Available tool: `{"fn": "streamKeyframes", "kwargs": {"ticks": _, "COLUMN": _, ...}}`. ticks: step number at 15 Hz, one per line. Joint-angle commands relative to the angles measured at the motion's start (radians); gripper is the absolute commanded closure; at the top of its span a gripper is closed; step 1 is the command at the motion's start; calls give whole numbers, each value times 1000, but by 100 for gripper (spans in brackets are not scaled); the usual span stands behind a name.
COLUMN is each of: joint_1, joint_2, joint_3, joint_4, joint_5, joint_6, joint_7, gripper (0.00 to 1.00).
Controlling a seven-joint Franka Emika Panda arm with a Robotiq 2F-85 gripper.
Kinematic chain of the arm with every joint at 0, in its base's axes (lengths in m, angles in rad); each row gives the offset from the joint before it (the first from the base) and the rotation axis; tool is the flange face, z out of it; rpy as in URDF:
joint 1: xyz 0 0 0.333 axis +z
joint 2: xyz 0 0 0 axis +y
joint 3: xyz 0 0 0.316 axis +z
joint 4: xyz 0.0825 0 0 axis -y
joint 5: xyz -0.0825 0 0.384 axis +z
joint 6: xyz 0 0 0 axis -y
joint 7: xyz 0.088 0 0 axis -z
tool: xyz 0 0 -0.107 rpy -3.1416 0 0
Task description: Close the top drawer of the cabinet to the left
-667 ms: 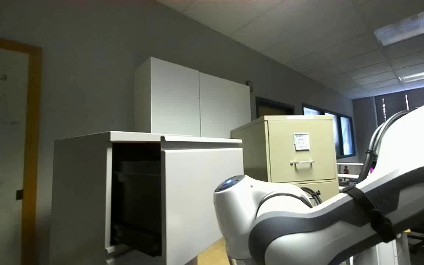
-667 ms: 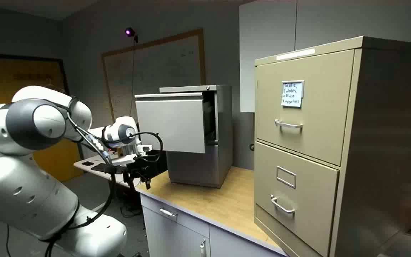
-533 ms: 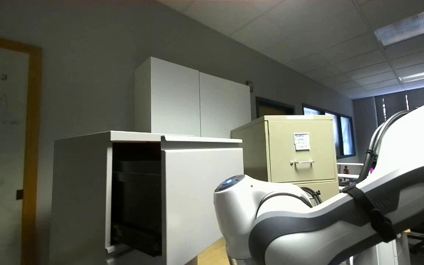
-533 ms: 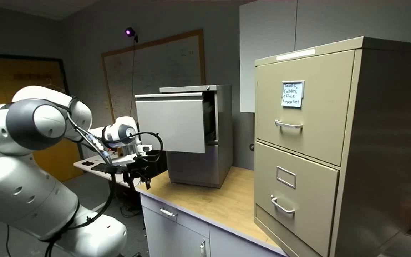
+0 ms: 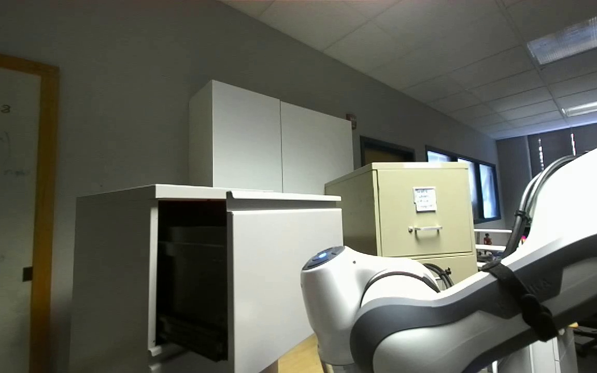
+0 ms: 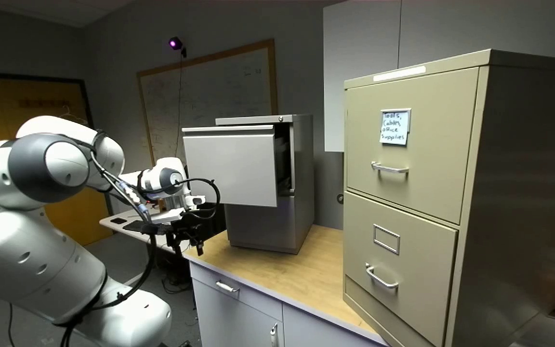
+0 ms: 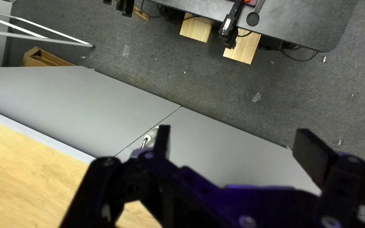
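Note:
The top drawer is pulled out of the cabinet. Its plain pale grey front shows in both exterior views (image 5: pixel 283 274) (image 6: pixel 229 168), with the dark hollow inside behind it. The pale grey-white cabinet (image 5: pixel 112 259) also shows in an exterior view (image 6: pixel 304 183), standing on the counter. My gripper (image 6: pixel 188 241) is in front of and lower than the drawer front, by the counter's corner, pointing down. In the wrist view the gripper (image 7: pixel 234 129) has its fingers wide apart with nothing between them. The drawer is out of the wrist view.
The beige filing cabinet (image 6: pixel 410 154) stands on the right of the wooden counter (image 6: pixel 306 270). The lower cupboard has handles (image 6: pixel 227 286) on its front. A white desk (image 6: pixel 128 226) is behind the arm. Wall cupboards (image 5: pixel 278 140) hang behind. A dark table (image 7: pixel 296 22) shows across the floor.

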Motion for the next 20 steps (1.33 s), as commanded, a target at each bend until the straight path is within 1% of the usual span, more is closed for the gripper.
{"fn": "streamKeyframes", "kwargs": {"ticks": 1, "joint_1": 24, "joint_2": 5, "joint_3": -22, "joint_4": 2, "joint_5": -11, "joint_6": -3, "joint_7": 10, "gripper": 0}}
{"fn": "streamKeyframes", "kwargs": {"ticks": 9, "joint_1": 24, "joint_2": 5, "joint_3": -22, "joint_4": 2, "joint_5": -11, "joint_6": -3, "joint_7": 10, "gripper": 0}}
{"fn": "streamKeyframes", "kwargs": {"ticks": 12, "joint_1": 22, "joint_2": 1, "joint_3": -32, "joint_4": 5, "joint_5": -11, "joint_6": -6, "joint_7": 9, "gripper": 0}}
{"fn": "streamKeyframes", "kwargs": {"ticks": 15, "joint_1": 15, "joint_2": -23, "joint_3": -47, "joint_4": 11, "joint_5": -21, "joint_6": -18, "joint_7": 9, "gripper": 0}}
{"fn": "streamKeyframes", "kwargs": {"ticks": 20, "joint_1": 3, "joint_2": -121, "joint_3": -72, "joint_4": 20, "joint_5": -54, "joint_6": -32, "joint_7": 18, "gripper": 0}}
